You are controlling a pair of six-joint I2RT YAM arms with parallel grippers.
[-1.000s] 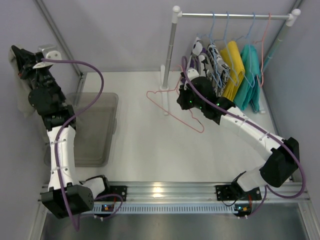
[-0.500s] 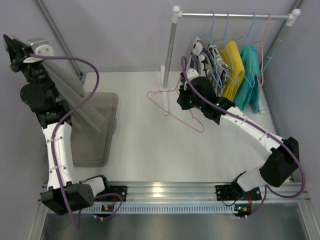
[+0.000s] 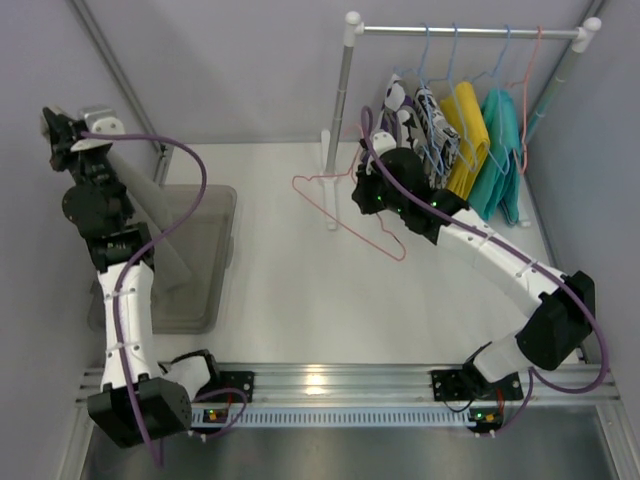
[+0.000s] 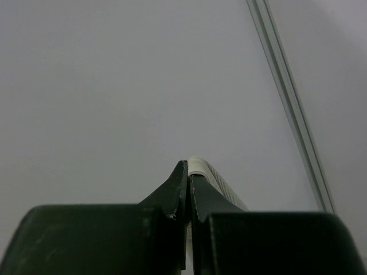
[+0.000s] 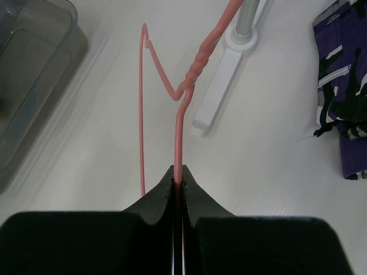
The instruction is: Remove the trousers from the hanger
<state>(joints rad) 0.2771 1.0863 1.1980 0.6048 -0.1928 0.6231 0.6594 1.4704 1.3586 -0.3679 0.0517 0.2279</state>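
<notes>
The trousers are clear of the hanger, a pale grey strip of cloth hanging on the far left of the table. Their long axis runs on a slant, from the top end high by the left wall down and to the right, toward the smoky translucent bin. The lower end seems to reach inside the bin, but with pale cloth over see-through plastic I can't say whether it touches the floor.

The top end is pinched in the left gripper. In the left wrist view the jaws are clenched, with a ribbed white fold of fabric bulging out just beside the tips. So the cloth lies straight below those jaws and the bin sits under the cloth. That's the line-up the drop depends on, and the left arm is the only one within reach.

Over to the right, well apart, the pink wire hanger is bare. The right gripper is clamped tight on its wire, with the hook pointing away toward the base of the rack post. Beyond it, the clothes rail carries more garments on hangers.

My read is that the removal is done and only setting the trousers down in the bin remains.
</notes>
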